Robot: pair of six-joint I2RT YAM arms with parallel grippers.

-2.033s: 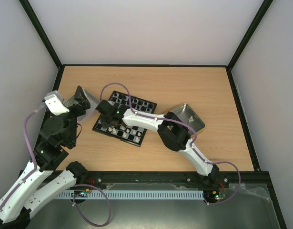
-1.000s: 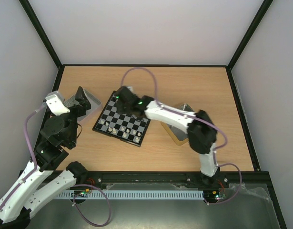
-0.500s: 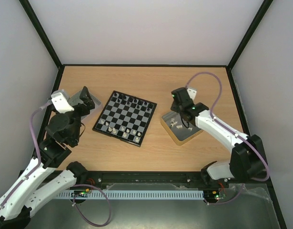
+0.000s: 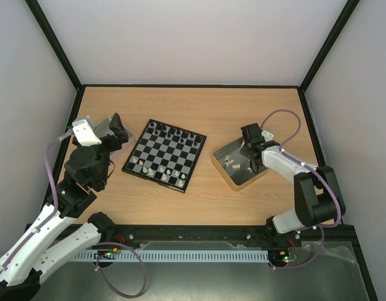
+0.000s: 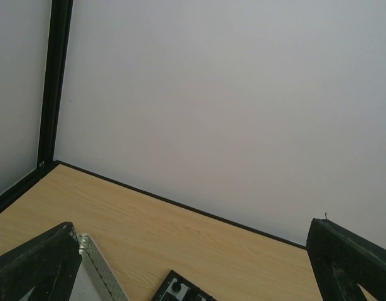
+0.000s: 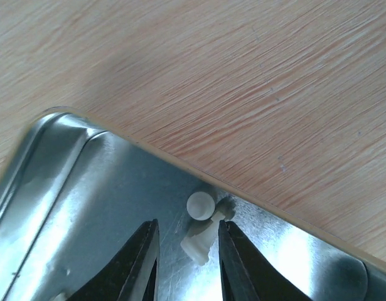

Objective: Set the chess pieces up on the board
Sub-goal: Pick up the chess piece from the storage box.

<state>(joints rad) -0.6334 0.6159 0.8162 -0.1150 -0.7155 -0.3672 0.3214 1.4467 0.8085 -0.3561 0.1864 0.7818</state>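
The board (image 4: 166,153) lies at the table's middle left. Black chess pieces (image 4: 172,132) line its far edge and white ones (image 4: 156,169) stand near its front edge. My right gripper (image 4: 255,160) reaches down into the silver tray (image 4: 225,152) on the right. In the right wrist view it (image 6: 187,251) is open. A white piece (image 6: 202,241) lies between its fingers, close to the right finger (image 6: 235,266). A second white piece (image 6: 201,204) stands just beyond. My left gripper (image 4: 118,129) hovers left of the board, wide open (image 5: 191,229) and empty.
A second silver tray (image 5: 95,271) sits under my left gripper, beside the board's corner (image 5: 180,291), where a black piece (image 5: 176,286) stands. More white pieces (image 4: 230,165) lie loose in the right tray. Black-framed walls enclose the table.
My right arm has swung from the board's left side across to the right tray and come down into it. The left gripper has shifted slightly toward the board.
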